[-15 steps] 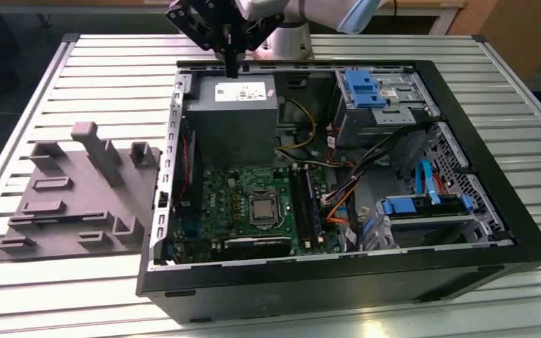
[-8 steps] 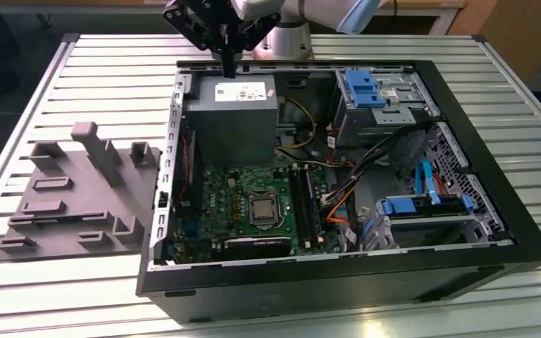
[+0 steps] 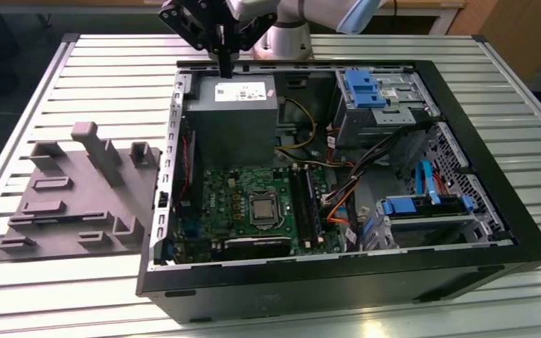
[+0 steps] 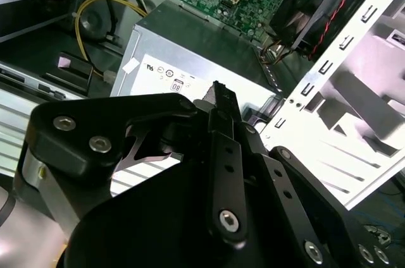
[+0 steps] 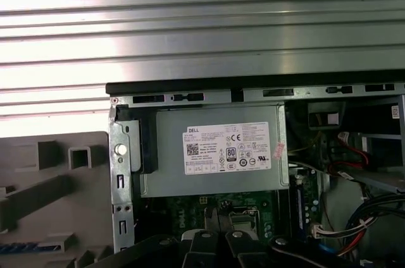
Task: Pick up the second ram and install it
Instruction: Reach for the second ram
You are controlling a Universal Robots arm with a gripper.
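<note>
My gripper (image 3: 225, 69) hangs shut and empty over the far end of the open computer case (image 3: 251, 282), just above the grey power supply (image 3: 233, 105). In both wrist views its black fingers (image 4: 220, 100) (image 5: 218, 214) are pressed together with nothing between them, and the power supply (image 5: 218, 154) lies below. Long, dark, narrow sticks (image 3: 303, 204) stand in the memory slots beside the processor (image 3: 263, 209) on the green motherboard (image 3: 223, 190). I cannot tell which of them is the second ram.
A grey plastic tray (image 3: 73, 204) with upright posts lies on the slatted table at the exterior view's left of the case. One tray slot holds a bluish strip (image 5: 25, 247). Orange and yellow cables and blue drive brackets (image 3: 365, 88) crowd the case's right half.
</note>
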